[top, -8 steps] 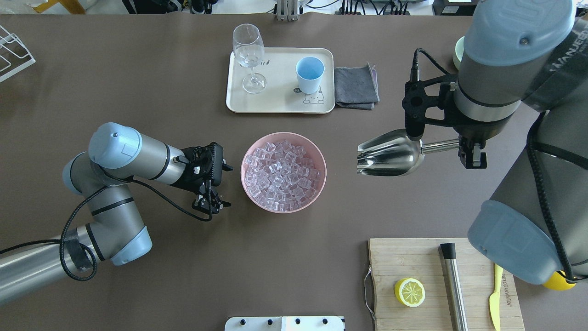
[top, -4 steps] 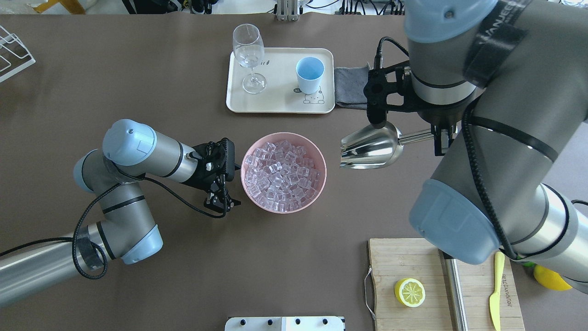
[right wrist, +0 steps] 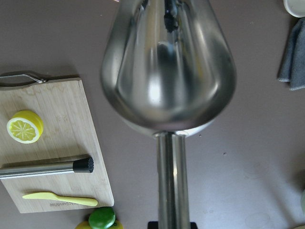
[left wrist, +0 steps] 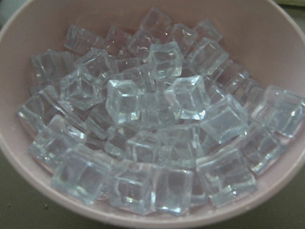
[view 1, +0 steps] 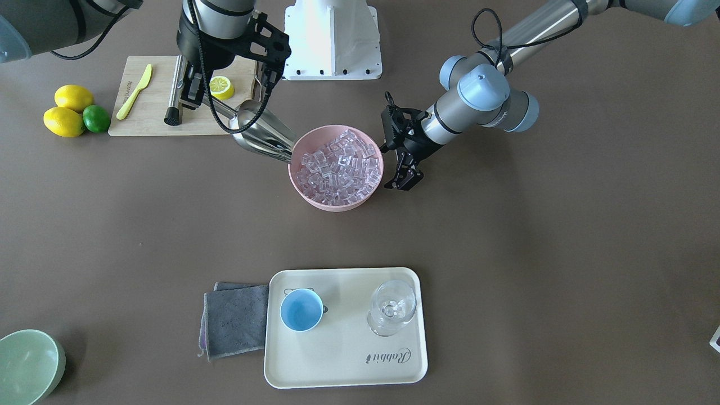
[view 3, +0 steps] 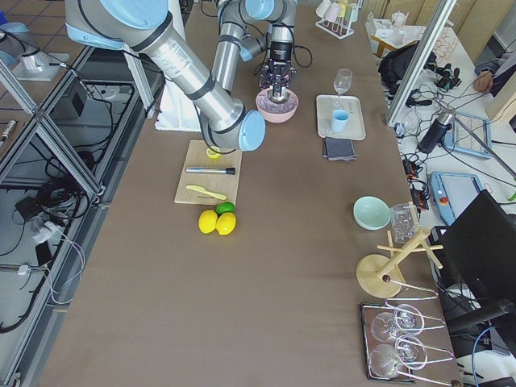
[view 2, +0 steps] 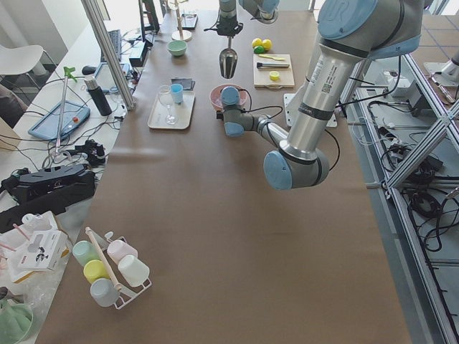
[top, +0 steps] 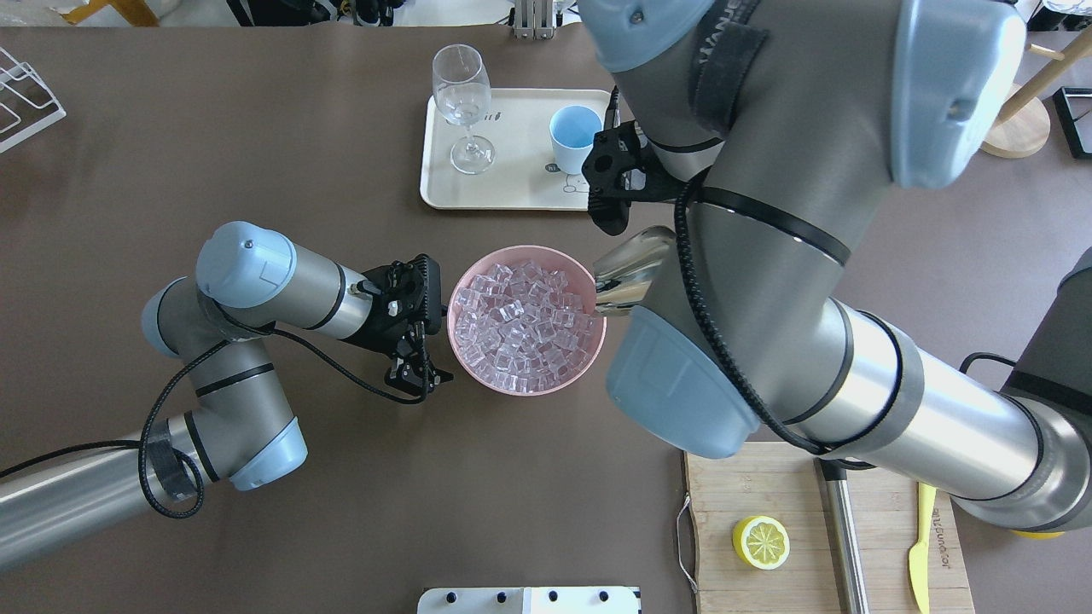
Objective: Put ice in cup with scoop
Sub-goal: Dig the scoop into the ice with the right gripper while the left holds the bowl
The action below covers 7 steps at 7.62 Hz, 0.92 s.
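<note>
Right gripper (view 1: 194, 97): my jaws clamp scoop (view 1: 261, 135) handle, lip at bowl (view 1: 337, 205) rim
Left gripper (view 1: 404, 180): jaws apart, beside bowl
Ice (view 1: 337, 163): in bowl
Cup (view 1: 301, 309): well beyond bowl
Risk: scoop shoves bowl, spilling

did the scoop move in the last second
Yes. In the overhead view the scoop has shifted left, from open table well right of the pink bowl to the bowl's right rim.
</note>
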{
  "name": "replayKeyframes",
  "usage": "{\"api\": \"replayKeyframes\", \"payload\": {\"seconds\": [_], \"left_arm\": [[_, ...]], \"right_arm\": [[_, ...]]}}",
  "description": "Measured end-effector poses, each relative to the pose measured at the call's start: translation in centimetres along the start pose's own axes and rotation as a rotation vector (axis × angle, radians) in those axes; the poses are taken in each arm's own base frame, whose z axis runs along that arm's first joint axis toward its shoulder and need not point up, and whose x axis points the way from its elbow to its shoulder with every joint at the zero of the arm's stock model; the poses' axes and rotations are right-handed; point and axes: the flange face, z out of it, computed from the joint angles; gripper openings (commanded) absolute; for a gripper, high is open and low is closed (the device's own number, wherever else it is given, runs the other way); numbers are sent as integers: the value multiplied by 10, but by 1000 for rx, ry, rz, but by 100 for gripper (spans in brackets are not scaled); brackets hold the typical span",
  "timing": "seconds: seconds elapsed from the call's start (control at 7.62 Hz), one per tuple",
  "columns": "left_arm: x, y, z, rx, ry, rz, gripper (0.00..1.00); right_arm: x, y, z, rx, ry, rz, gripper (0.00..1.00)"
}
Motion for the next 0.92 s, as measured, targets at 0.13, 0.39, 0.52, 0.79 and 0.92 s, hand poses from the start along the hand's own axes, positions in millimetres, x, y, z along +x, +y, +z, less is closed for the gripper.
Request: {"api": "replayKeyframes", "payload": {"seconds": [0.13, 0.39, 0.52, 0.79, 0.92], "left_arm": [[-1, -4, 0, 0, 0, -1, 99], [-1, -12, 1, -3, 0, -2, 99], [-1, -14, 2, -3, 1, -2, 99], [-1, -15, 2, -3, 1, -1, 99], [-1, -15, 2, -3, 1, -1, 99]], "right_arm": [[3, -18, -4, -23, -5, -7, 0], [13, -52, -9, -79, -16, -15, 0], [17, -62, -7, -104, -22, -17, 0], [19, -77, 5, -149, -31, -30, 0], [16, -84, 10, -166, -34, -40, 0]]}}
